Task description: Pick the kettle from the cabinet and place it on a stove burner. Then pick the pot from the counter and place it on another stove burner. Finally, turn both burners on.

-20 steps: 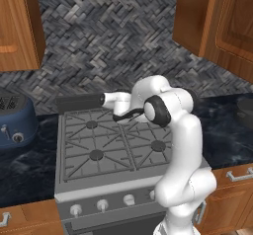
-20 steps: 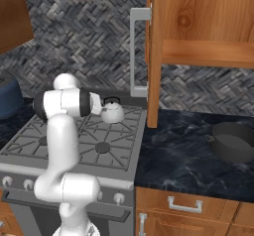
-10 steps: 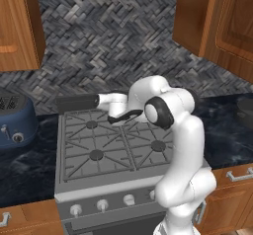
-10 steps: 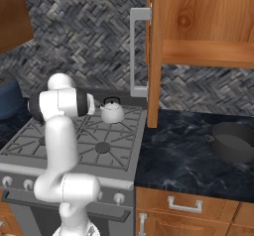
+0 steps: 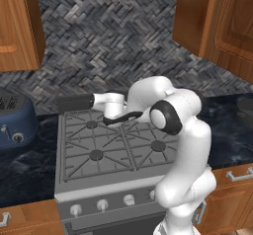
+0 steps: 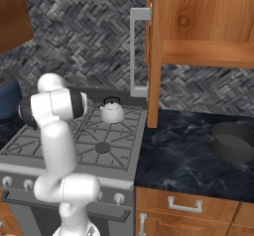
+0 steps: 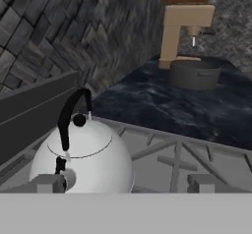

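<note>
Kettle (image 7: 81, 157) sits on the stove's back-right burner, pot (image 6: 237, 142) waits on the counter (image 6: 183, 158), looking heavy, rigid, best rim-gripped; jaw state I can't tell.

kettle (image 6: 112, 112) upright on rear right grate | pot (image 6: 235, 142) on counter (image 6: 183, 155) | cabinet (image 6: 203, 36) open

I count one kettle (image 6: 112, 112) on the stove, and one pot (image 6: 234, 142) on the counter (image 6: 188, 160) to the right. Four burners sit under the grates; the near left one (image 5: 96, 155) is plain. More than four knobs (image 5: 103, 205) line the front. One blue toaster (image 5: 15, 123) stands far left.
</note>
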{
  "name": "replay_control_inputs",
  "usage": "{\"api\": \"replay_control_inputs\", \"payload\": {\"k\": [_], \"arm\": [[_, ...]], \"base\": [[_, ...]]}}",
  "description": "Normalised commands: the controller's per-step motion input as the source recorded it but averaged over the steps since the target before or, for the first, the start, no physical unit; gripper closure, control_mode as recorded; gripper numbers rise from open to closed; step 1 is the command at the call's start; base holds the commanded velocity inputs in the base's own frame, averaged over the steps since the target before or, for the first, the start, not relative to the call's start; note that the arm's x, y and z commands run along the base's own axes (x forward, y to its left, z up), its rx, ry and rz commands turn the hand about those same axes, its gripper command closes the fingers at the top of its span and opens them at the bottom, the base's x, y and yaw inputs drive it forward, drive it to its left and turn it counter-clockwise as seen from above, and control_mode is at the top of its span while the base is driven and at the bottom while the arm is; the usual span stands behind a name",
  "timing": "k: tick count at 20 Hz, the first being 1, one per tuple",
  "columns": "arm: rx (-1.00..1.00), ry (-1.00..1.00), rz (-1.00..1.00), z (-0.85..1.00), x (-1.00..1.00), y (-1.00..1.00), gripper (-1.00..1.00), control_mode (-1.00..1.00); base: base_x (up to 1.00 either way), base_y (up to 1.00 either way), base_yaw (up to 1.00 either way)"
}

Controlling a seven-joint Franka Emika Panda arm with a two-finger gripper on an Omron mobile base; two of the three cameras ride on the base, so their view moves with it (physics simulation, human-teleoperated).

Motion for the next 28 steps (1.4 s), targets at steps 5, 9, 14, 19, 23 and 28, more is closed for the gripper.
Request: {"api": "replay_control_inputs", "payload": {"k": [5, 9, 14, 19, 23, 28], "arm": [[0.0, -0.04, 0.0, 0.43, -0.64, 0.0, -1.0, -1.0], [0.0, 0.0, 0.0, 0.52, -0.6, 0.0, -1.0, -1.0], [0.0, 0.0, 0.0, 0.61, -0.58, 0.0, -1.0, -1.0], [0.01, -0.01, 0.0, 0.48, -0.66, 0.02, -1.0, -1.0], [0.04, -0.03, 0.0, 0.41, -0.74, 0.0, -1.0, -1.0], [0.06, -0.07, 0.0, 0.48, -0.72, 0.0, -1.0, -1.0]], "base": [[0.0, 0.0, 0.0], [0.0, 0.0, 0.0], [0.0, 0.0, 0.0], [0.0, 0.0, 0.0], [0.0, 0.0, 0.0], [0.0, 0.0, 0.0]]}}
